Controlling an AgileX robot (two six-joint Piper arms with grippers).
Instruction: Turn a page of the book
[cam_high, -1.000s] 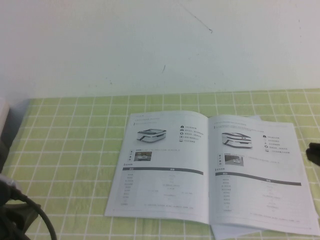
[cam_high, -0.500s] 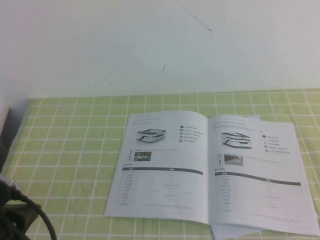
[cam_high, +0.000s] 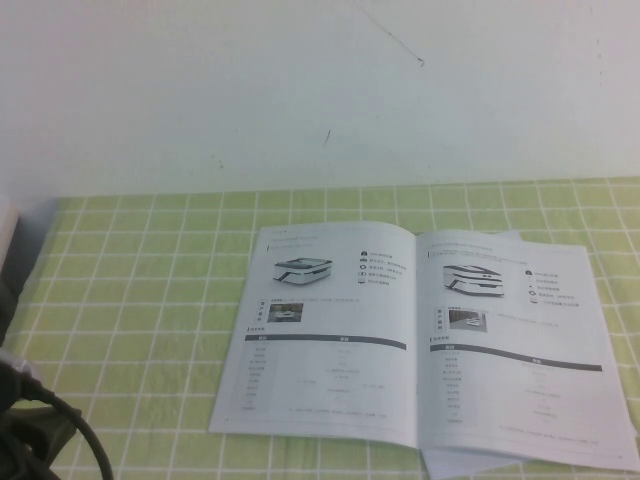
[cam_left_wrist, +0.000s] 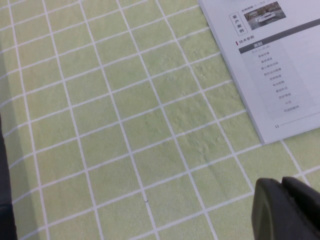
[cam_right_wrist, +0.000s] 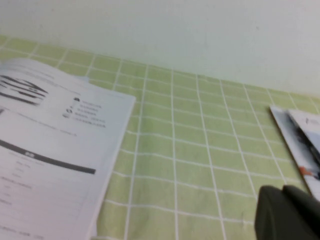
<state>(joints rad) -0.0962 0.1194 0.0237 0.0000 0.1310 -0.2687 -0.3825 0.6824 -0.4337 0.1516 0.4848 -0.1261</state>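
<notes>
At the near left, the left gripper (cam_left_wrist: 290, 210) hovers over bare green checked tablecloth (cam_high: 140, 300), a little way off the book's near left corner; its black fingers (cam_left_wrist: 272, 207) lie pressed together. The book (cam_high: 400, 340) lies open and flat right of centre, both pages showing a low flat vehicle above a grey table. The right-hand page (cam_high: 520, 350) rests flat, loose sheets poking out beneath it. Right of the book, the right gripper (cam_right_wrist: 287, 212) hangs above the cloth, claw closed on nothing, near other printed papers (cam_right_wrist: 300, 145).
</notes>
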